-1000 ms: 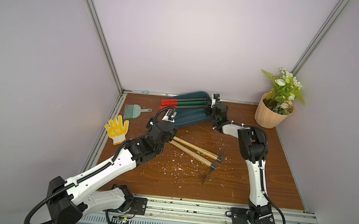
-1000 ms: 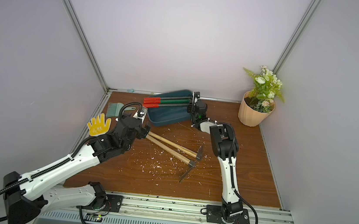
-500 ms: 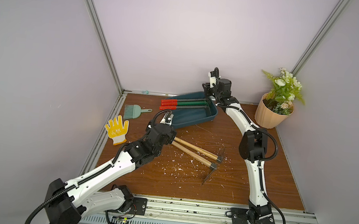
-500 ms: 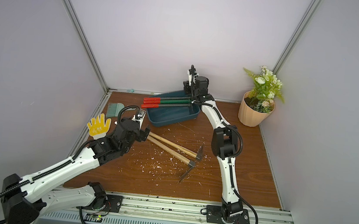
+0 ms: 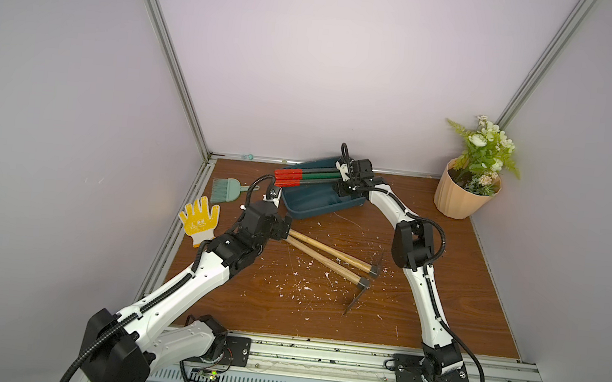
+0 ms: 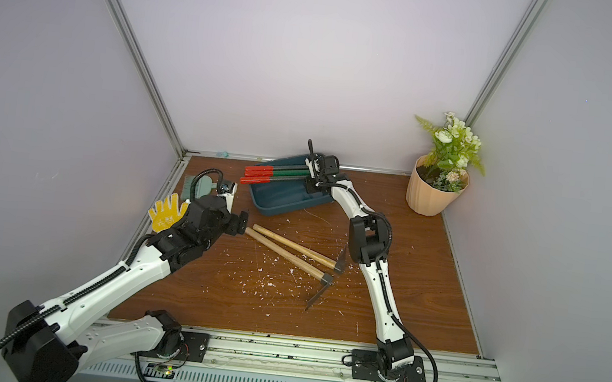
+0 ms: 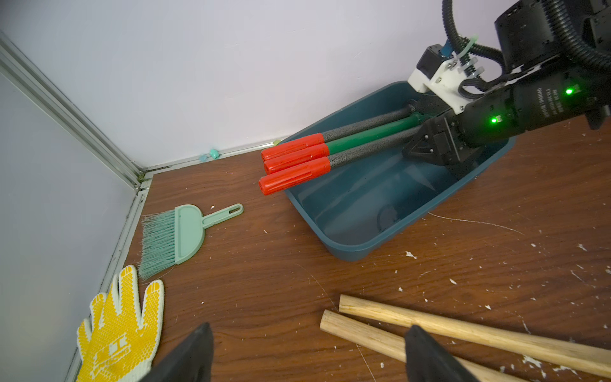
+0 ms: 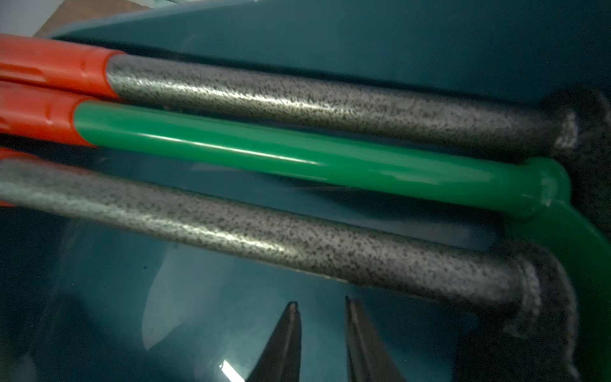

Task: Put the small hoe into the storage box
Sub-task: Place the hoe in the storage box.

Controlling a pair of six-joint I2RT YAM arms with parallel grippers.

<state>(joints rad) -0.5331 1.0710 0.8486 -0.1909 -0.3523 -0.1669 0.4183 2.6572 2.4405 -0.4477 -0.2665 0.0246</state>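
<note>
**While two hoes lie loose, three tools sit in the box**

Where the left gripper [image 5: 284,229] hangs well above the brown table [image 5: 439,310] at centre left of both top views, its two fingers [image 7: 198,334] stand wide apart and hold nothing. In the left wrist view the butt ends of two handles show between them. Those handles belong to two wooden-handled hoes [image 5: 329,250], which lie side by side and slant toward the lower right, heads near the right arm's elbow. Both are on the table, outside the storage box [image 5: 310,208]. I cannot tell which of the two is the small hoe.

Just above them in the frame sits the one teal box, near the back wall. The right gripper [image 8: 320,307] reaches down into it, its two tips narrowly parted over the box floor with nothing between them. Beside it lie three red-gripped tools [image 5: 310,175], two with speckled grey shafts and one green, their red grips jutting over the box's left rim.

Farther left are one mint hand brush [image 5: 227,189] and one yellow glove [image 5: 198,220]. One peach flower pot [image 5: 459,196] stands at the far right. White flecks are scattered over the table.
</note>
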